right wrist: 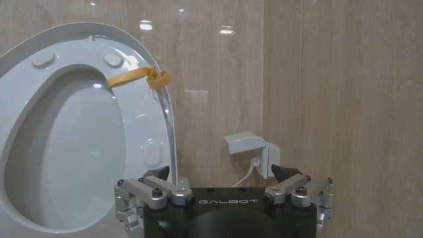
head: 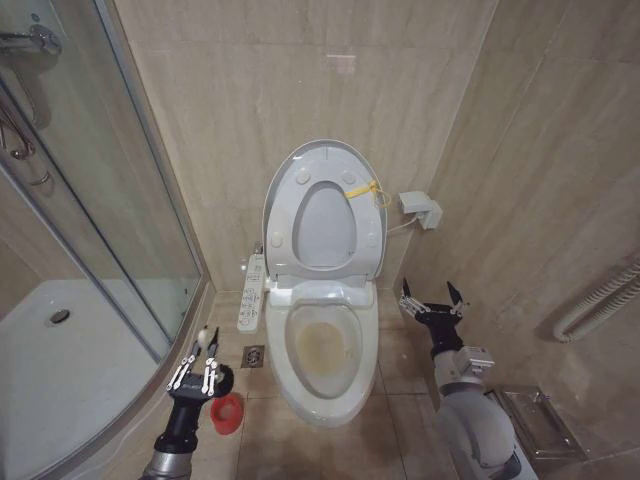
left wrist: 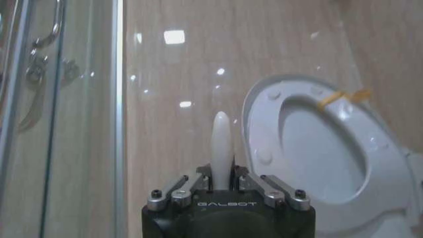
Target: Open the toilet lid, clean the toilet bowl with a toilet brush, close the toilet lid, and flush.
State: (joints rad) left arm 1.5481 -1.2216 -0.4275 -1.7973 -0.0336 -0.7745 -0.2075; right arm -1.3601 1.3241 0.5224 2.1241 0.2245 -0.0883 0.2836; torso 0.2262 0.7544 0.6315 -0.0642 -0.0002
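- Nearest, the left gripper sits low beside the front of the white ceramic oval toilet bowl, on the shower side. Its jaws are shut on the thin white stick handle of the toilet brush, which stands upright out of them, presumably so the bristle end hangs down.
- Just below that gripper, the small round red cup holder rests on the floor, close to the bowl's base; I cannot tell whether the bristle head is inside it.
- On the bowl's other side, level with its back half, the right gripper hovers with jaws spread and empty, apparently waiting.
- The bowl lies open and stained inside, so scrubbing looks not yet done.
- Farthest, the glossy white plastic toilet lid leans upright against the wall behind the bowl, with the seat ring folded up against it, leaving the bowl open to the brush.
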